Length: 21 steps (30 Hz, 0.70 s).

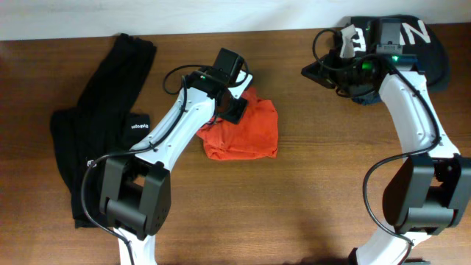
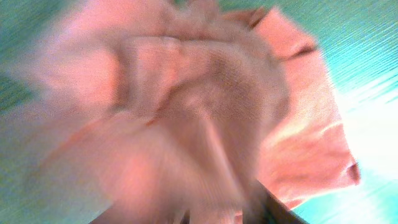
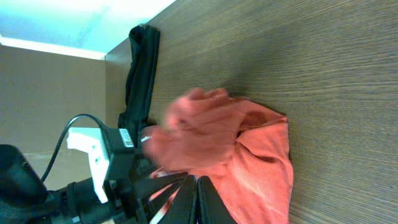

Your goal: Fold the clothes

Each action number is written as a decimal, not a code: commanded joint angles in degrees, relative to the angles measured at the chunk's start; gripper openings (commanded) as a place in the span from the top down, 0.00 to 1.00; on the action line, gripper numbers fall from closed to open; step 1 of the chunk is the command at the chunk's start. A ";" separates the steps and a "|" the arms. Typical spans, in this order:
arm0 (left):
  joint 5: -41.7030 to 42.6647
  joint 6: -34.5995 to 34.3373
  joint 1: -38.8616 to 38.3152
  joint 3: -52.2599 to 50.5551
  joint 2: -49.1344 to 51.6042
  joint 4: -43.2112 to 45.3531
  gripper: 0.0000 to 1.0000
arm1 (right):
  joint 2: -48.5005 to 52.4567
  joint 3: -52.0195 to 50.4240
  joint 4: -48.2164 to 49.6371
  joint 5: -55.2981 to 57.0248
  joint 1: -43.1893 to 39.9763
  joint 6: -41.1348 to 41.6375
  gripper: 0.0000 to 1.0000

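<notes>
The orange-red T-shirt (image 1: 246, 134) lies crumpled in a loose heap in the middle of the wooden table. My left gripper (image 1: 234, 109) hangs over its back left corner. In the left wrist view its dark fingers (image 2: 277, 208) stand apart at the bottom edge, with motion-blurred orange cloth (image 2: 298, 124) filling the frame between and beyond them. My right gripper (image 1: 310, 71) hovers at the back right, away from the shirt, with its fingers (image 3: 205, 202) pressed together on nothing. From there I see the shirt (image 3: 264, 165) and a blurred fold of it above the left gripper (image 3: 165, 183).
A long black garment (image 1: 103, 110) with a small white label lies at the left, also seen far off as the black garment (image 3: 140, 68). Another dark garment (image 1: 423, 44) with white lettering sits at the back right under the right arm. The table's back edge (image 1: 221, 33) runs close behind.
</notes>
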 commanded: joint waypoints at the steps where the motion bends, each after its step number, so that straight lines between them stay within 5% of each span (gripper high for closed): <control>1: 6.08 -0.11 -1.29 1.09 -0.22 2.51 0.51 | -0.74 0.59 -0.31 -0.98 -0.35 -1.18 0.96; 10: 15.15 -1.66 -1.70 3.74 -0.24 8.96 0.51 | -0.74 0.59 -3.54 -1.16 -3.96 -5.55 0.96; 21: 14.25 -1.62 12.70 34.40 -1.64 -8.59 0.50 | -0.74 0.57 -6.91 4.81 2.82 -10.21 0.87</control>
